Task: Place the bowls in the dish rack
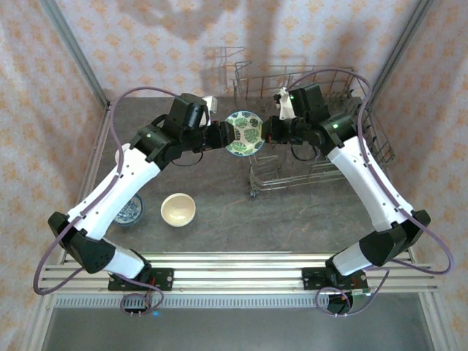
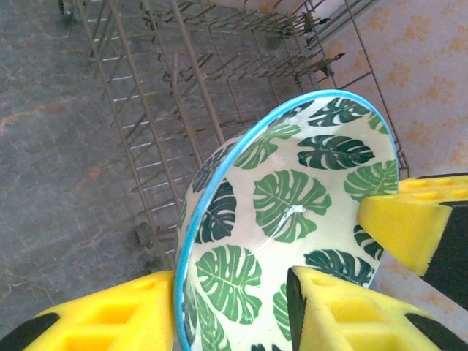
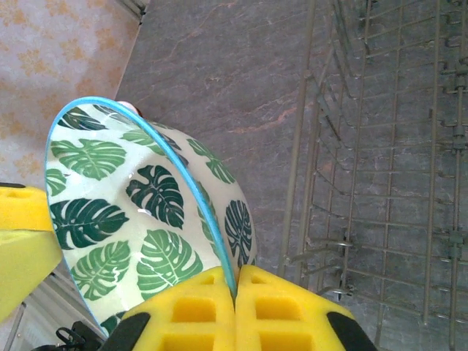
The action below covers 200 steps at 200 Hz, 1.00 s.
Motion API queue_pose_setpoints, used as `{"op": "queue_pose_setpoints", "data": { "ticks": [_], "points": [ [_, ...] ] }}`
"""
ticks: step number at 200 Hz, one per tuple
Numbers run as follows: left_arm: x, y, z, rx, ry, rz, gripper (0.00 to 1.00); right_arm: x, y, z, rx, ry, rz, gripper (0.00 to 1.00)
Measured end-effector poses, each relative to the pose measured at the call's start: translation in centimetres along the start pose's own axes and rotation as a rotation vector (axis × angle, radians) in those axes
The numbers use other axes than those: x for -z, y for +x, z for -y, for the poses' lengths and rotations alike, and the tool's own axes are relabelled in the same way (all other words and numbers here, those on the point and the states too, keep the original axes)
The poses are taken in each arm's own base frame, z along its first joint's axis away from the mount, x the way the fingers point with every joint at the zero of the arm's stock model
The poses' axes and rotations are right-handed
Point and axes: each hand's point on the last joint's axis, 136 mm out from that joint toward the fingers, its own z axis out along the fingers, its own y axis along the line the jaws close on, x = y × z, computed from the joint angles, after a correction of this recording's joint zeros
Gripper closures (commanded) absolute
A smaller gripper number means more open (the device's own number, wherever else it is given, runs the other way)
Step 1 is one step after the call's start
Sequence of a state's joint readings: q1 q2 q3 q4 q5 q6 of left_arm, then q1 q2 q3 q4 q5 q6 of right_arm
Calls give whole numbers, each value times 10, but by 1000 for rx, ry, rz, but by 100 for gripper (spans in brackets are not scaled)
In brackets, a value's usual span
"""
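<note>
- Far left, the blue bowl (image 1: 130, 210) sits on the table (image 1: 241, 219), partly under my left arm. Just right of it is the cream bowl (image 1: 178, 209), upright and easy to reach.
- Left pincer (image 1: 225, 134): the pads stand apart, astride the rim of the leaf bowl (image 1: 243, 132). The outer pad is against the wall and the inner pad is clear of the glaze. I read that as no clamp.
- The leaf bowl hangs in the air between both pincers, tipped on edge with its mouth facing up toward the top camera. It is above the table, just left of the rack (image 1: 281, 179).
- Handling, as I judge it: glazed ceramic, stiff and slick, and it would chip if dropped. The thin rim is the only place to take hold. Pinched at one point, the bowl could swing.
- Right pincer (image 1: 268, 131): the pads are pressed together on the opposite rim, one inside and one outside. This side carries the bowl.
- The rack stands on the table to the right, its upright tines near the bowl.
</note>
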State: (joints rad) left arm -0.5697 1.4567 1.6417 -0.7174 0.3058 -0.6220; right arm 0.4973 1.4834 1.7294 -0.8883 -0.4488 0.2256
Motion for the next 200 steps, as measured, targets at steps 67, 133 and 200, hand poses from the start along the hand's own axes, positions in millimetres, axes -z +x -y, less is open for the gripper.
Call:
{"op": "queue_pose_setpoints", "data": {
  "ticks": [67, 133, 200],
  "points": [
    [31, -14, 4, -25, 3, 99, 43, 6, -18, 38, -55, 166, 86, 100],
    [41, 1, -29, -29, -63, 121, 39, 57, -53, 130, -84, 611, 267, 100],
    [11, 29, -92, 43, -165, 27, 38, 102, -55, 190, 33, 1105, 282, 100]
  ]
}}
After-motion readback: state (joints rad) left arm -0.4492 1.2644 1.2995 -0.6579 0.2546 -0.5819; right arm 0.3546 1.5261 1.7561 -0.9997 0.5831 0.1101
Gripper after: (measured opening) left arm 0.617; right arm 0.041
